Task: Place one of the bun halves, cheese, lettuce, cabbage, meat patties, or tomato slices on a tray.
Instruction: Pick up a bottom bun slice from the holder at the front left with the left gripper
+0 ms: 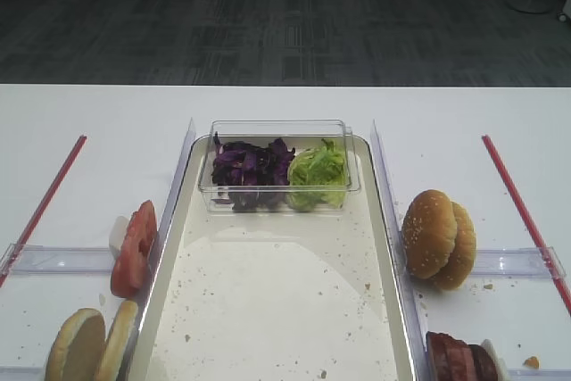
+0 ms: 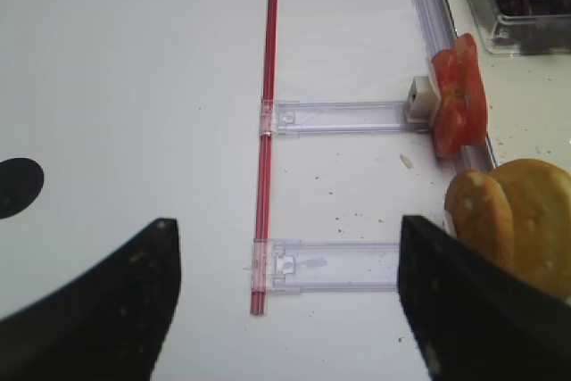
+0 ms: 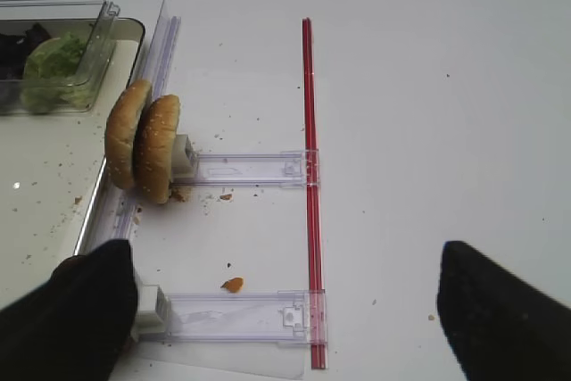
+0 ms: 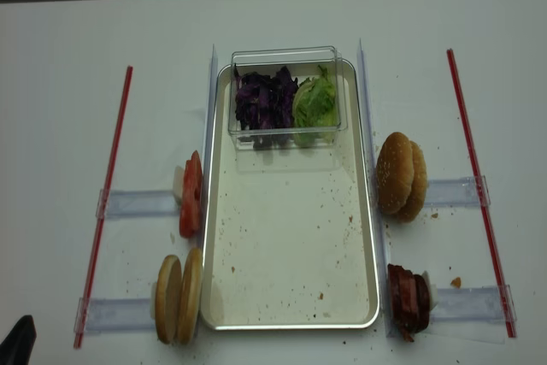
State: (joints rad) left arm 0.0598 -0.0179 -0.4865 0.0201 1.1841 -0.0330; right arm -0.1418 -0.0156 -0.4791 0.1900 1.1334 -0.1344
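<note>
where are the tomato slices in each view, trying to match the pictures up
Exterior high: tomato slices at lower left, against the tray's left rim.
Right wrist: not in it.
Left wrist: upper right, above the bun halves.
Exterior high (realsense): left of centre, outside the tray's left rim.
Shared landmark: the clear box with purple cabbage, seen in all four views.

Left gripper [image 2: 285, 310] wide open, over the table's left side, right gripper [image 3: 285, 305] wide open too
</note>
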